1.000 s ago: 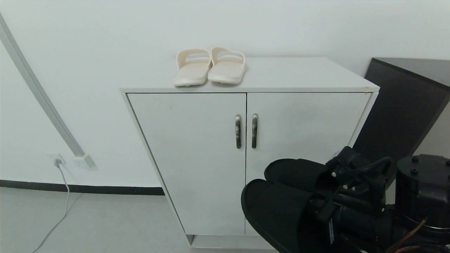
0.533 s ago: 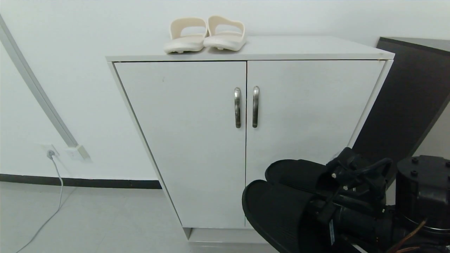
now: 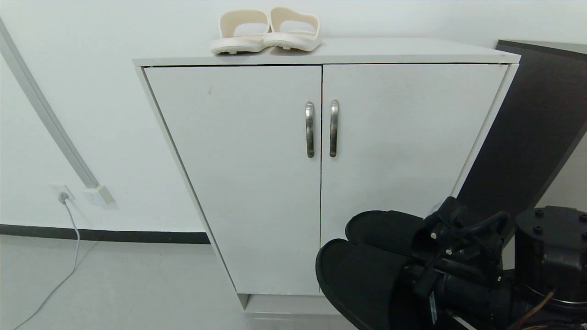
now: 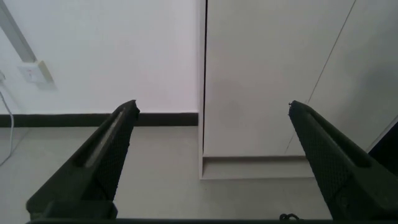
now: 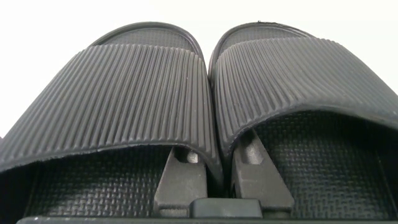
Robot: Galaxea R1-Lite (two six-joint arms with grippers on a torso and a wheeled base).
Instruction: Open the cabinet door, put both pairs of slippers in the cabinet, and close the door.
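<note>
One white cabinet (image 3: 257, 192) is standing against the far wall. Its two doors are both sitting shut: left door (image 3: 238, 137), right door (image 3: 403, 137). Two metal handles are hanging upright side by side at the centre seam, left handle (image 3: 310, 129) and right handle (image 3: 334, 128), close together but not touching.

Two pairs of slippers, four in all. The cream pair (image 3: 266, 31) is resting on the cabinet top, left of centre, the two pressing side by side with toes pointing toward the wall. The black pair (image 3: 371, 261) is being carried low and near, in front of the right door's lower part, toes toward the cabinet.

The right gripper (image 5: 217, 177) is holding that black pair: its jaws are reaching in under the ribbed straps, one in each slipper, and clamping the two adjoining inner walls together.

The left gripper (image 4: 210, 107) is hanging low, facing the cabinet's lower left corner, its jaws standing wide apart with nothing between them.

One dark panel (image 3: 532, 128) is leaning right of the cabinet. One wall socket (image 3: 62, 196) is sitting low on the left, with one grey cable (image 3: 59, 279) trailing down onto the floor (image 3: 137, 284).
</note>
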